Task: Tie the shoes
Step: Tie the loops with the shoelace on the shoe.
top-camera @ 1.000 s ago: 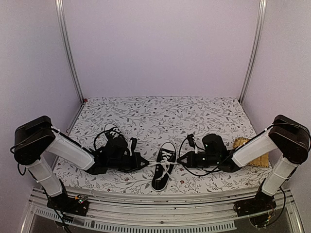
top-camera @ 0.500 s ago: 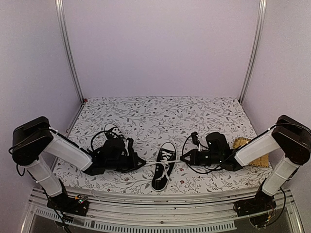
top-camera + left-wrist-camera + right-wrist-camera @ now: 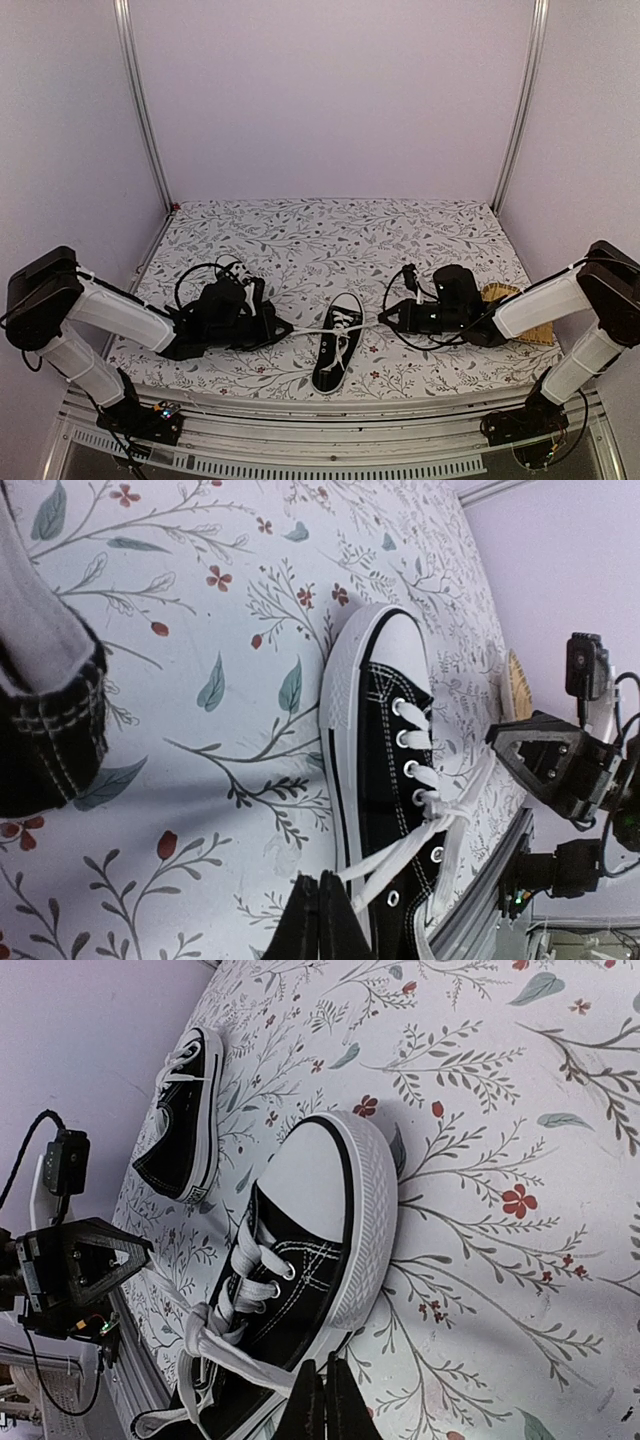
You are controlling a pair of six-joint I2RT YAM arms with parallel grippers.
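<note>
Apart went left claw [image 3: 288, 330] and right claw [image 3: 383, 320], each clamped on a lace loop [image 3: 308, 331], tightening the knot [image 3: 440, 815] on the shoe [image 3: 336, 352] between them

Left tool [image 3: 292, 329] and right tool [image 3: 381, 319] drew apart, tightening laces [image 3: 341, 327].

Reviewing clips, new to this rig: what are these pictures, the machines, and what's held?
Two robot arms stand at the table's near edge. The wide picture looks down from above and behind them; the other two come from a camera on each wrist. On the flowered cloth lies a small black sneaker. The left claw and right claw are each shut on a loop of its white lace, drawn out sideways. A second sneaker shows in the right wrist picture.
</note>
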